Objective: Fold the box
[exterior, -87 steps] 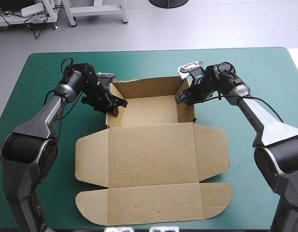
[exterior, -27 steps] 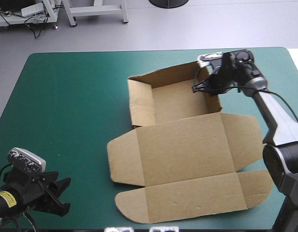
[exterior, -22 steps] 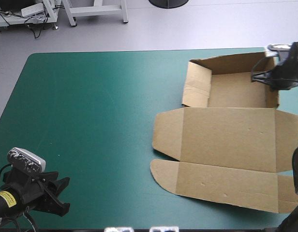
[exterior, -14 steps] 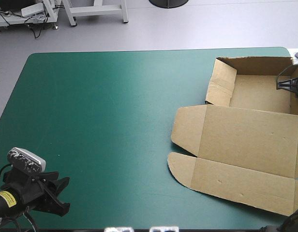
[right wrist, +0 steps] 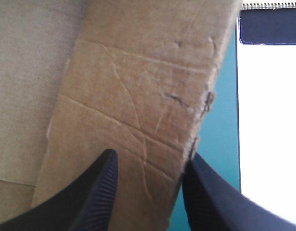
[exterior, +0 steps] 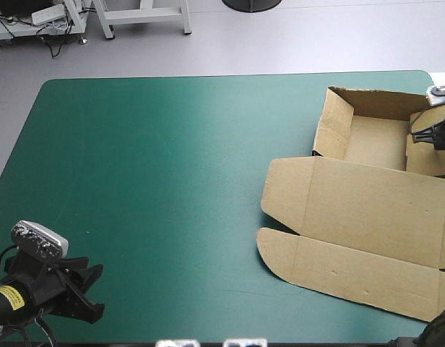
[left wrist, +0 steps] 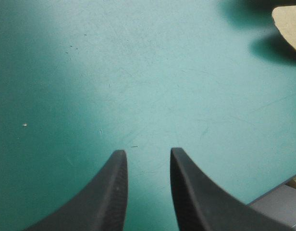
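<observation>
The brown box lies at the table's right side as an open tray with its lid and flaps flat toward the front. My right gripper is at the tray's right wall, which leans inward. In the right wrist view the black fingers stand apart astride that wall, one on its inner face and one by its torn outer edge. My left gripper is far off at the near left corner, open over bare cover. A corner of the box shows ahead of it.
The teal-green cover stretches bare across the left and middle of the table. The box's right side reaches the table's right edge. A narrow strip of cover shows just outside the right wall.
The box has been pulled from the table's middle to its right side with my right gripper at its wall. The left arm has drawn back to the near left corner. Just before, the right wall tipped inward.
</observation>
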Controlling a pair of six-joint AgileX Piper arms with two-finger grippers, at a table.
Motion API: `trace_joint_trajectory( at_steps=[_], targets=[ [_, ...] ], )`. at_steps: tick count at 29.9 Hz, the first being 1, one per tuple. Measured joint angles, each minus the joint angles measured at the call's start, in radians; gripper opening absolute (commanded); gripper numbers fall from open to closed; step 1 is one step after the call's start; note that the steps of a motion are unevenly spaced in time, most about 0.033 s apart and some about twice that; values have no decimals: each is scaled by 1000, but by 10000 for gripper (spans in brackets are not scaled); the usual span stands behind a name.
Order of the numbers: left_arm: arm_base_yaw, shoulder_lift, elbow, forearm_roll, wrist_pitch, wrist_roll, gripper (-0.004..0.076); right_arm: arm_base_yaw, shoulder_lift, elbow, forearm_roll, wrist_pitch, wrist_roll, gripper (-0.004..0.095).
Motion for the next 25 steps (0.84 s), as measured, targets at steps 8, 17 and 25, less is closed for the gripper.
trace_joint_trajectory(
  at_steps=[8,17,25],
  targets=[
    [0,0,0,1,0,3,201,0,-3,1,-43,71,-4,412],
    [0,0,0,20,0,125,151,0,-130,-83,61,185,21,95],
    [0,0,0,32,-11,176,-10,0,-428,-54,344,242,36,-13]
  ],
)
